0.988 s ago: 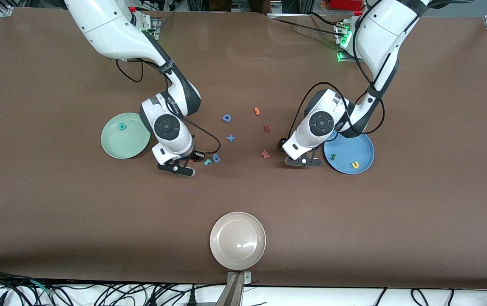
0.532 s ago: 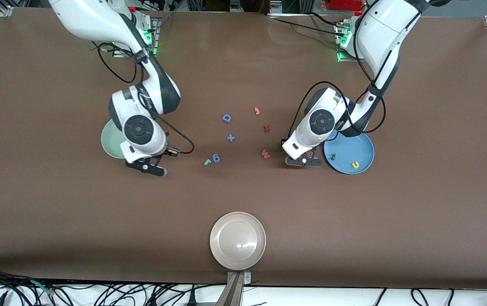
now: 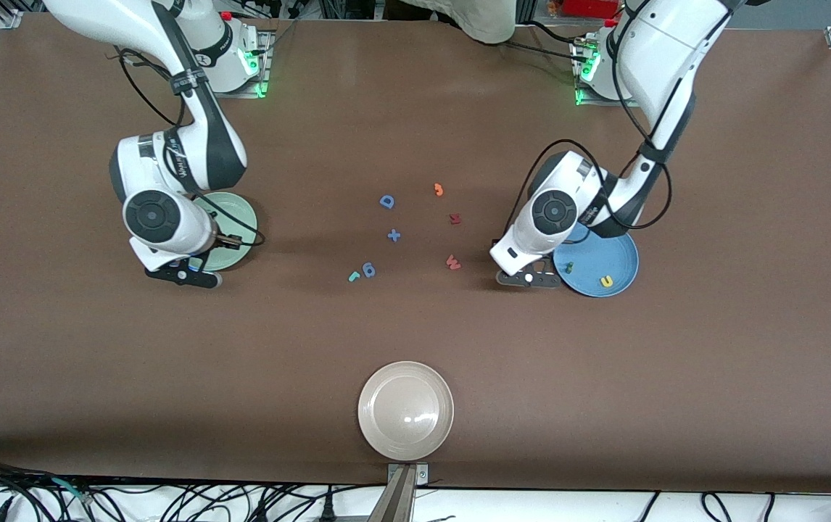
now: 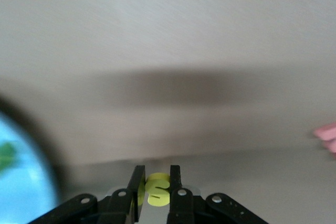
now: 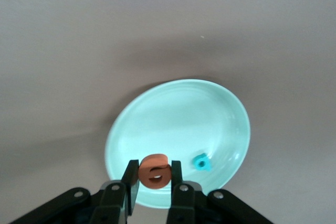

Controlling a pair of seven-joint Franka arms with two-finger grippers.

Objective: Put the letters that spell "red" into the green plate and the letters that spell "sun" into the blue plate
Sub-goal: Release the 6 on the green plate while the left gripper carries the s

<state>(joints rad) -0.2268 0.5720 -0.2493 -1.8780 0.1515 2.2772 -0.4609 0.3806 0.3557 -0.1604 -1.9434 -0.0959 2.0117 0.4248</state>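
front view: we see both grippers holding letters.
right gripper (image 5: 153, 188) clenches orange "e" (image 5: 154, 171) over green plate (image 5: 173, 114); left gripper (image 4: 156, 196) clenches yellow "s" (image 4: 157, 189) beside blue plate (image 3: 615, 254).

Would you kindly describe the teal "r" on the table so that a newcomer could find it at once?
Start at the beige plate at the table edge nearest the front camera, then look farther up the table to a pair of small letters lying close together. The teal "r" is the one toward the right arm's end; its neighbour, the blue "g", is darker and rounder.

Bare table (image 3: 169, 377) surrounds the beige plate (image 3: 405, 410); loose letters (image 3: 394, 235) clutter mid-table.
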